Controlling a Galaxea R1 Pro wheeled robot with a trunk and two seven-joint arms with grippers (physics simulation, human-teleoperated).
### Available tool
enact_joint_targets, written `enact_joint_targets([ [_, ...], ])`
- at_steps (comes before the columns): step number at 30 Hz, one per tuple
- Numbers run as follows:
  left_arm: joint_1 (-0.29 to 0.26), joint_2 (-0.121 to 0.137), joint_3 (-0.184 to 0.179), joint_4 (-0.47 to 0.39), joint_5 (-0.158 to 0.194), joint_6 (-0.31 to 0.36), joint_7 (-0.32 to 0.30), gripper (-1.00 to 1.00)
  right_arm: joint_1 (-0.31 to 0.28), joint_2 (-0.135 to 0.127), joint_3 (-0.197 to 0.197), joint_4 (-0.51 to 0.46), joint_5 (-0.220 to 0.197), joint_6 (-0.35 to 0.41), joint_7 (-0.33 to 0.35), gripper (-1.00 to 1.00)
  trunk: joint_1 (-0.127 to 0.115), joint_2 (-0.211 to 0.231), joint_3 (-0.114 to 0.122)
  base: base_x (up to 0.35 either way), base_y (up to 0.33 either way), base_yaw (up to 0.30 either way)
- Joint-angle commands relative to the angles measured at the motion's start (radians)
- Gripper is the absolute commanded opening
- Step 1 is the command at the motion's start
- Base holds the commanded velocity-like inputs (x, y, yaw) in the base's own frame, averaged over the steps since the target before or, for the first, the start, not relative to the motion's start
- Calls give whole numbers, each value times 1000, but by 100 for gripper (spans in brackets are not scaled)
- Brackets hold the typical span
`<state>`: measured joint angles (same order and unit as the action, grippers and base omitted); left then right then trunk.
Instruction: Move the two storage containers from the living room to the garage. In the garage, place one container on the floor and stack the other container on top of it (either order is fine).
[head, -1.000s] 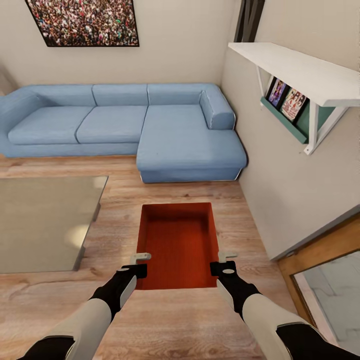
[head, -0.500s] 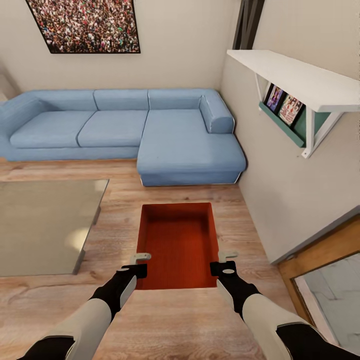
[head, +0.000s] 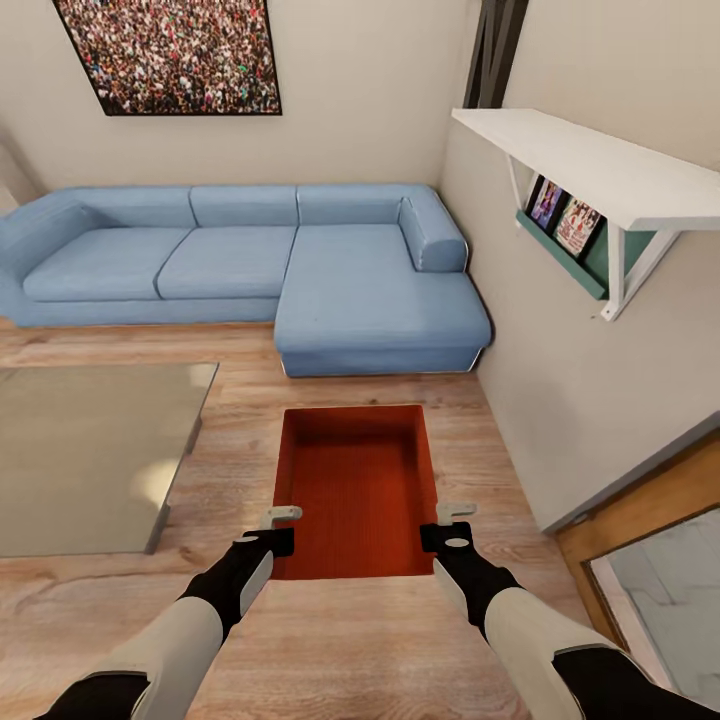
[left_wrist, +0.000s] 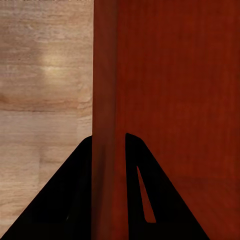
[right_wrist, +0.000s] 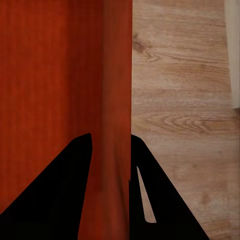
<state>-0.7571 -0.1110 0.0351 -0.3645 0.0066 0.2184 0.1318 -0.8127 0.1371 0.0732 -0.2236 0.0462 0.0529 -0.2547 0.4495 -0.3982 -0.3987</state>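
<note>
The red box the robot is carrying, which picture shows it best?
The head view: there the whole storage container shows, open side up, held between both grippers over the wood floor. The left wrist view shows just one wall pinched between black fingers; the right wrist view shows the other wall likewise.
</note>
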Motion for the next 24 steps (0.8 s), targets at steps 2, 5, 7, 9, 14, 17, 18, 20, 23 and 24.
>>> enact_joint_targets([
  [2, -1, 1, -3, -14, 0, 2, 5, -100, 0, -12, 19, 4, -16, 5, -3, -100, 0, -2, 0, 0, 0, 0],
  [5, -1, 1, -3, -14, 0, 2, 5, -100, 0, -11, 19, 4, -16, 4, -3, -100, 0, -2, 4, 0, 0, 0],
  [7, -1, 1, -3, -14, 0, 2, 5, -100, 0, -11, 19, 4, -16, 4, -3, -100, 0, -2, 7, 0, 0, 0],
  [9, -1, 1, -3, -14, 0, 2, 5, -100, 0, -11, 19, 4, -16, 4, -3, -100, 0, -2, 10, 0, 0, 0],
  [14, -1, 1, -3, -14, 0, 2, 5, -100, 0, -11, 19, 4, -16, 4, -3, -100, 0, -2, 18, 0, 0, 0],
  [17, -1, 1, -3, -14, 0, 2, 5, -100, 0, -11, 19, 4, -16, 4, -3, -100, 0, -2, 23, 0, 0, 0],
  [18, -1, 1, -3, -14, 0, 2, 5, -100, 0, -11, 19, 4, -16, 4, -3, -100, 0, -2, 25, 0, 0, 0],
  [20, -1, 1, -4, -14, 0, 2, 5, -100, 0, -11, 19, 4, -16, 4, -3, -100, 0, -2, 28, 0, 0, 0],
  [23, -1, 1, -4, -14, 0, 2, 5, -100, 0, -11, 19, 4, -16, 4, -3, -100, 0, -2, 33, 0, 0, 0],
  [24, -1, 1, -4, -14, 0, 2, 5, -100, 0, -11, 19, 4, -16, 4, -3, -100, 0, -2, 34, 0, 0, 0],
])
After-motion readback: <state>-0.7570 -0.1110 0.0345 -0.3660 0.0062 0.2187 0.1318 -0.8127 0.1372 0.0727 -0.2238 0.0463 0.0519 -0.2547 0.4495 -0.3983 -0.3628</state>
